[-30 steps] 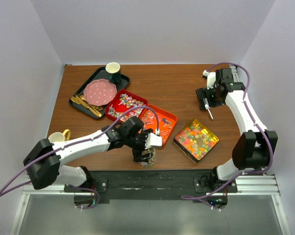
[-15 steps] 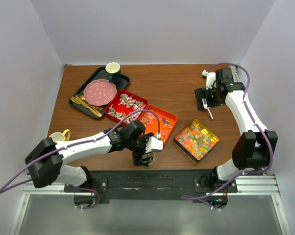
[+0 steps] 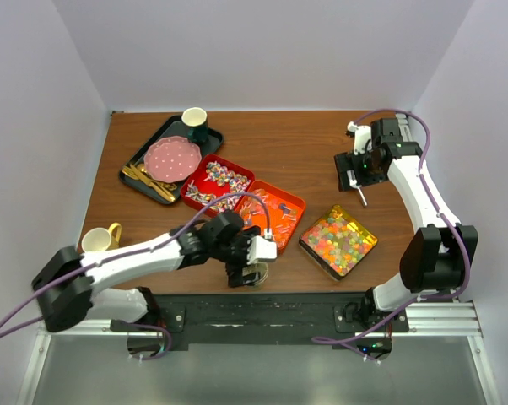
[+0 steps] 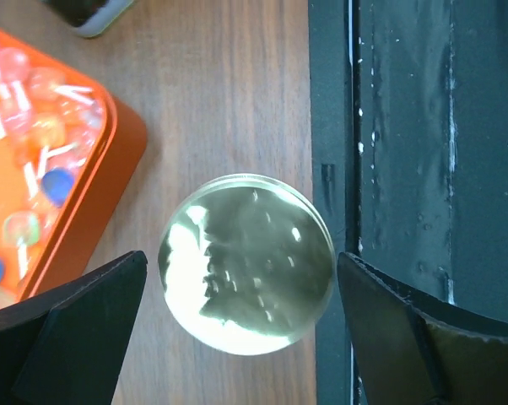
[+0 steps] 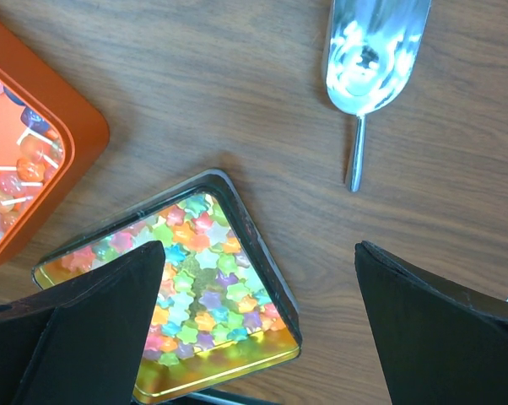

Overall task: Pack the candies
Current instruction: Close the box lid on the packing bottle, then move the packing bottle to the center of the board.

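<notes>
Just on the near side of the orange tray point(image 3: 275, 211), at the front edge of the worktop point(image 3: 305, 143), my left fingers point(image 4: 77, 329) hang spread wide over a clear glass jar point(image 4: 247, 263). One finger sits to each side of its rim with a sliver of wood showing between, so I grip nothing there. The jar stands upright beside the tray's near corner, apart from it, and right against the black rail point(image 4: 406, 126).

The candies point(image 3: 338, 240) lie in three containers, none of them in my grasp. Round sweets on white sticks point(image 4: 35, 110) fill the orange tray itself. Twist-wrapped sweets point(image 3: 216, 181) sit in the red tray point(image 3: 237, 173), which touches the orange tray's far left side. Star-shaped jellies point(image 5: 195, 287) in many colours (red, orange, yellow, green, some blue) fill the square gold tin point(image 5: 237, 363) just to the right of the orange tray, close to it but not touching.

My right fingers point(image 5: 85, 329) hover high over the worktop, well to the right of the orange tray and beyond the tin, parted as far as they go and empty. Beneath them, farther from the orange tray than the tin is, a silver metal scoop point(image 5: 372, 51) lies flat on the wood, handle pointing toward the tin.
</notes>
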`<action>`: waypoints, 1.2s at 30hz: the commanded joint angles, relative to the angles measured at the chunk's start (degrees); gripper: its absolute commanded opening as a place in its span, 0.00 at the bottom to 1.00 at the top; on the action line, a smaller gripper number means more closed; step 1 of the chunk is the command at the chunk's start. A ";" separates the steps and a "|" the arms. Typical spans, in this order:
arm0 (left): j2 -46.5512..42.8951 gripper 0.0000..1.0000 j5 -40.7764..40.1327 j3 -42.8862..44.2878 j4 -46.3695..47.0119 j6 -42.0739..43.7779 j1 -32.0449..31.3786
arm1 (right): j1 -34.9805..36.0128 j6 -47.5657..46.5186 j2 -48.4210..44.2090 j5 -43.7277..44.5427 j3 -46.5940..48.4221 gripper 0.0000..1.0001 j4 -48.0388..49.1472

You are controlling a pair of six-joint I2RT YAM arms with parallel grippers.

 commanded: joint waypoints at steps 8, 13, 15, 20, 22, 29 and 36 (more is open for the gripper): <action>-17.20 1.00 -18.01 -8.91 10.80 -24.71 0.06 | 0.35 -4.28 0.98 -2.11 6.88 0.99 -3.21; -15.10 0.68 -22.51 -8.64 -1.33 -53.36 12.80 | 0.52 -7.45 2.65 -2.91 10.22 0.99 -5.94; -16.49 0.53 -23.04 -10.92 -0.56 -55.06 13.51 | 0.53 -8.42 2.92 -2.56 10.75 0.99 -6.73; -20.36 0.00 -17.95 -17.75 -0.72 -59.19 13.16 | 0.79 -9.30 3.53 -1.41 11.10 0.99 -8.22; -20.54 0.00 -14.52 -22.67 4.51 -61.74 10.89 | 0.88 -9.91 4.49 -1.85 12.94 0.99 -8.84; -25.02 0.00 -10.92 -30.35 16.40 -66.76 4.47 | 3.33 -11.41 5.38 -2.37 15.76 0.99 -9.19; -21.25 0.00 -6.78 -32.02 33.62 -63.70 2.09 | 9.92 -20.28 1.52 -12.56 8.83 0.96 -12.44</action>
